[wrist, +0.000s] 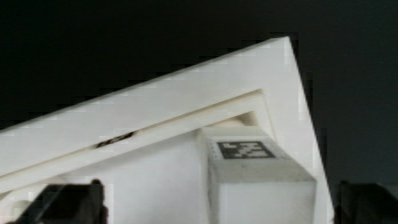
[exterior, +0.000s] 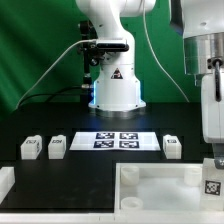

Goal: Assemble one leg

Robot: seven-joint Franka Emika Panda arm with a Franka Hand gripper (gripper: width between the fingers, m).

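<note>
A leg [exterior: 212, 186], a small white block with a black-and-white tag, stands in the corner of the large white tray [exterior: 150, 178] at the exterior view's right. In the wrist view the leg [wrist: 249, 165] sits against the tray's rim [wrist: 160, 105]. My gripper [exterior: 212, 168] hangs just above it. In the wrist view my gripper [wrist: 217, 205] is open, with its dark fingers [wrist: 71, 203] either side of the leg and a gap showing on both sides. Three more legs lie on the black table: two at the left [exterior: 31, 148] [exterior: 57, 146] and one at the right [exterior: 172, 146].
The marker board [exterior: 115, 140] lies in the middle of the table before the robot base [exterior: 112, 90]. A white part [exterior: 5, 181] shows at the exterior view's lower left edge. Cables run behind the base.
</note>
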